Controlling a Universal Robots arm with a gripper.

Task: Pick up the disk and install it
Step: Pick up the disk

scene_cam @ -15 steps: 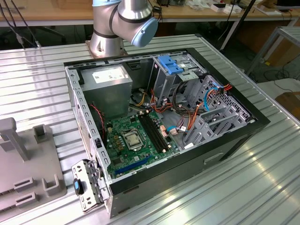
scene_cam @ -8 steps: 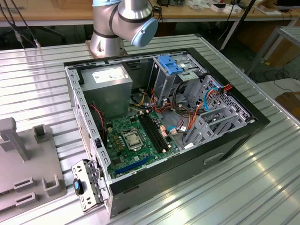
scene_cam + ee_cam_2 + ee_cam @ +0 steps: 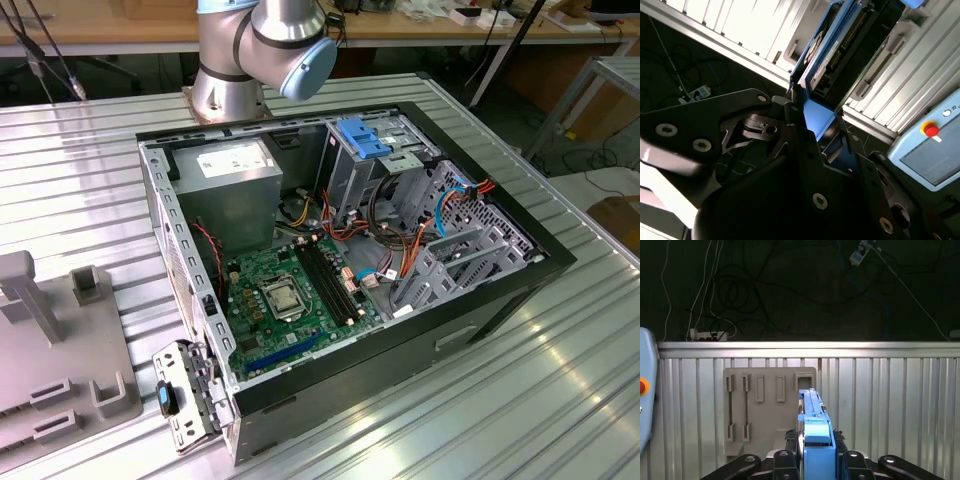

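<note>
Nearest the lens in both wrist views are the black linkages of the gripper (image 3: 816,452) (image 3: 810,125). Its jaws are pinching the blue end tab of the disk (image 3: 810,407) (image 3: 840,40) from both sides. The disk sticks straight out from the jaws. In the first wrist view it is seen edge-on, with its blue rail uppermost. In the second wrist view its dark body and connector edge show between the rails.

Beyond the disk, in the first wrist view, a grey slotted fixture (image 3: 765,400) lies on the ribbed metal table (image 3: 890,405). The disk looks clear of both, so it appears to be held up in the air, not resting in a slot. A pale blue pendant with a red stop button (image 3: 930,129) sits off to one side.

In the exterior view the open computer case (image 3: 330,400) lies on the table with its motherboard (image 3: 290,290) exposed. The grey drive cage (image 3: 460,250) is at the exterior view's right, and a blue bracket (image 3: 362,137) tops the taller cage behind it.

By my reading the pick-up is done and the install is not. The disk hangs in transit, well apart from the case. Seating it would call for squaring the rails to a free bay in the cage. It would also mean keeping clear of the orange and blue cables draped nearby.
</note>
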